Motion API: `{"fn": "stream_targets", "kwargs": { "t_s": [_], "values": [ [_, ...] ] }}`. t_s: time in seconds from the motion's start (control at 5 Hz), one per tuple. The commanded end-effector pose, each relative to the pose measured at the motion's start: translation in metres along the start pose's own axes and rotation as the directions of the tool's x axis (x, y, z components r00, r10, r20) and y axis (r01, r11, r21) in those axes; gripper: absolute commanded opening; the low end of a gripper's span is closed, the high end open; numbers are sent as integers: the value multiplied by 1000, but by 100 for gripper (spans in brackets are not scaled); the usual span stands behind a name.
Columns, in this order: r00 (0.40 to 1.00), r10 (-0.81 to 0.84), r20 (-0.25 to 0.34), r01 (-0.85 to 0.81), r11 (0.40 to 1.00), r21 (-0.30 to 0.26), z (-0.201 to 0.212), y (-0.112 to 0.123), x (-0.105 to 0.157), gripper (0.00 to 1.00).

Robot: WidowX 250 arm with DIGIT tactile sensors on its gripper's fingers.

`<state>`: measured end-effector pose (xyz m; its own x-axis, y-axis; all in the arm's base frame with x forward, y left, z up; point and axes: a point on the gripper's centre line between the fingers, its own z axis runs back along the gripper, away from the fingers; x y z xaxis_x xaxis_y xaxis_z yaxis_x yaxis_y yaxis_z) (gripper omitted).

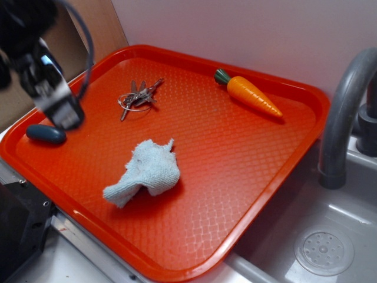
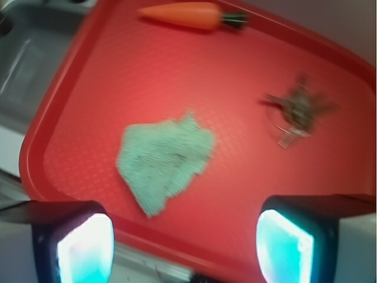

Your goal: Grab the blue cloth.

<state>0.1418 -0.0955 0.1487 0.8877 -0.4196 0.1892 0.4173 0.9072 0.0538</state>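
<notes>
The blue cloth (image 1: 146, 172) (image 2: 165, 159) is a pale, lumpy terry rag lying crumpled near the middle of the orange tray (image 1: 235, 194). My gripper (image 1: 58, 106) hangs above the tray's left side, well clear of the cloth. In the wrist view the gripper (image 2: 184, 244) is open, its two fingers wide apart with nothing between them, and the cloth lies ahead of them. The wrist picture is blurred.
An orange toy carrot (image 1: 250, 92) (image 2: 191, 15) lies at the tray's far side. A bunch of keys (image 1: 136, 96) (image 2: 297, 110) sits at the back left. A dark blue oval object (image 1: 45, 134) rests under my gripper. A sink with a grey faucet (image 1: 344, 112) is to the right.
</notes>
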Motion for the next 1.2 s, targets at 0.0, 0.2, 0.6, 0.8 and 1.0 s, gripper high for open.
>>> {"fn": "stream_targets", "kwargs": {
  "t_s": [0.0,0.2,0.6,0.8,1.0],
  "values": [
    [985,-174,0,174,985,17,-79,-5,-15,100],
    [967,-254,18,254,967,-26,-97,-1,-10,100],
    [938,-345,18,343,922,-181,-100,-37,-1,100],
    [932,-362,10,355,906,-229,-82,-47,-9,100],
    [926,-377,-18,373,921,-113,-95,-57,-3,100]
  ]
}}
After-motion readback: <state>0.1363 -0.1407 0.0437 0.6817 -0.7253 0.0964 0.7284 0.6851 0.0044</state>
